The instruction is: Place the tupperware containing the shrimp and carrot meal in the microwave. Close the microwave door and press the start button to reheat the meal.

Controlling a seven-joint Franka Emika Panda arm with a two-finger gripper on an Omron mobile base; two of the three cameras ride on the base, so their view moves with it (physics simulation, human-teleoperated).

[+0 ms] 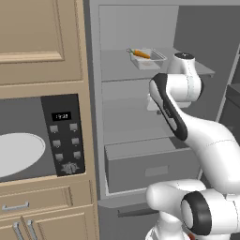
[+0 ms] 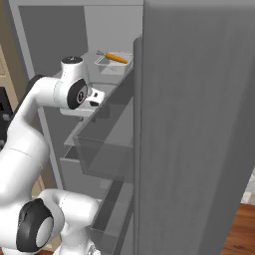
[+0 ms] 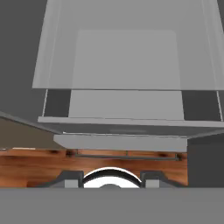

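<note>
The clear tupperware [image 1: 150,59] [image 2: 112,62] sits on the upper shelf of an open fridge, with an orange carrot stick [image 1: 140,54] [image 2: 117,58] of the shrimp and carrot meal lying in it. My gripper [image 2: 93,103] [image 3: 110,180] hangs below and in front of that shelf, pointing down at the fridge drawers. It is open, its tips apart with nothing between them. To the left, the microwave [image 1: 64,136] shows its grey cavity, a white turntable plate [image 1: 18,152] and a dark button panel. The microwave door is out of view.
The big grey fridge door [image 2: 199,124] stands open on the right, with clear bins on its inner side. A grey fridge drawer [image 1: 150,164] [image 3: 127,78] lies below my hand. Wooden cabinets [image 1: 37,37] surround the microwave. Wood floor [image 3: 35,166] lies underneath.
</note>
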